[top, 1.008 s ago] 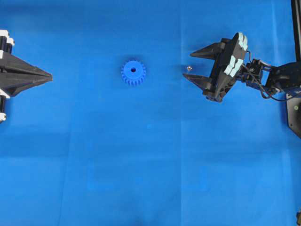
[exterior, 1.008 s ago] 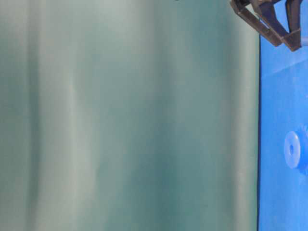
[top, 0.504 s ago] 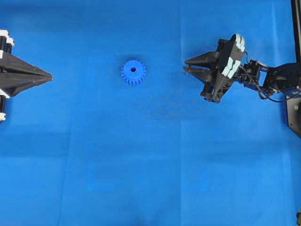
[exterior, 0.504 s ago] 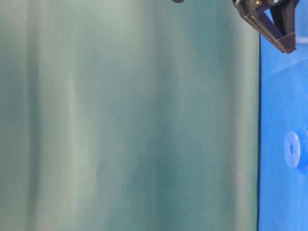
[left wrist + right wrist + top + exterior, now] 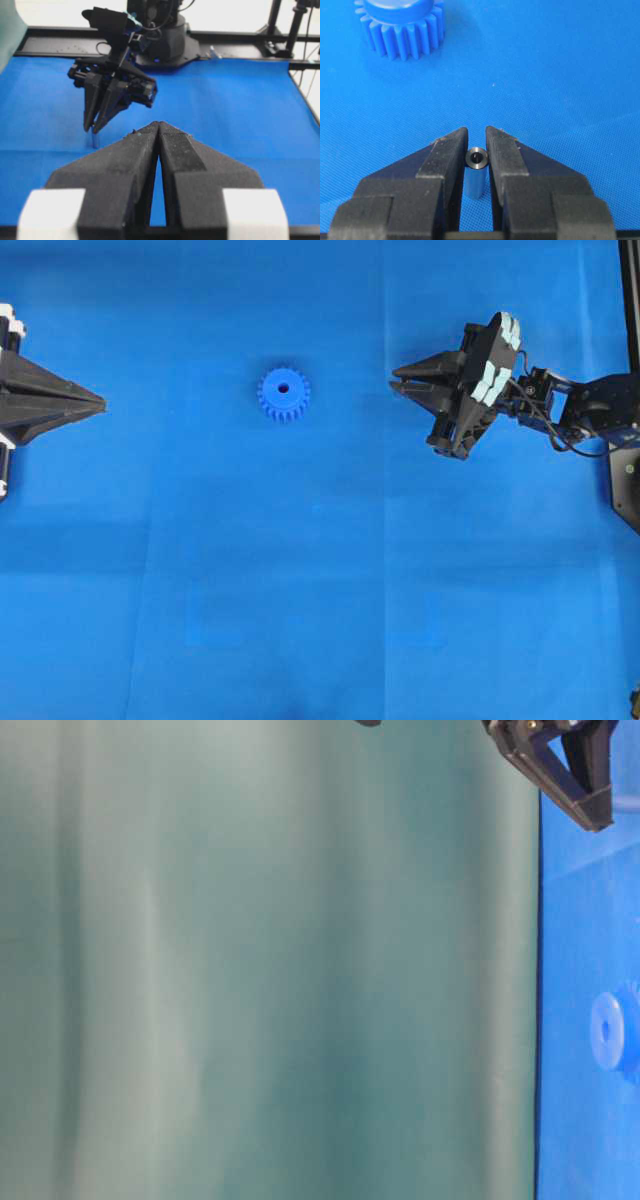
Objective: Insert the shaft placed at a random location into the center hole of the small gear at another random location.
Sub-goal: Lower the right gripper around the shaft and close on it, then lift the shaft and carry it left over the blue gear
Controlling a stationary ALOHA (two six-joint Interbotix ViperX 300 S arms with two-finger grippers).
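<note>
Right gripper [image 5: 476, 145] is pinched tight on the tiny silver-grey metal shaft [image 5: 475, 172], standing upright on the blue mat [image 5: 560, 75]. I'd lift straight up, keep it vertical, then carry it to the bright blue toothed small gear [image 5: 283, 393].

Light fell evenly and brightly over the blue tabletop [image 5: 320, 590] in the overhead view, with only faint, soft shadows under the small gear [image 5: 283, 394] and beneath the right pincer [image 5: 397, 380]; faint creases showed as paler bands. The table-level view was soft throughout, most of it filled by a blurred green curtain [image 5: 260, 970], and the gear there looked hazy and pale. In the left wrist view the background behind the frame was blown out to white, and the near left pincer [image 5: 158, 125] was slightly out of focus. The right wrist view was sharp on the shaft [image 5: 476, 172], whose rim caught a small glint.
</note>
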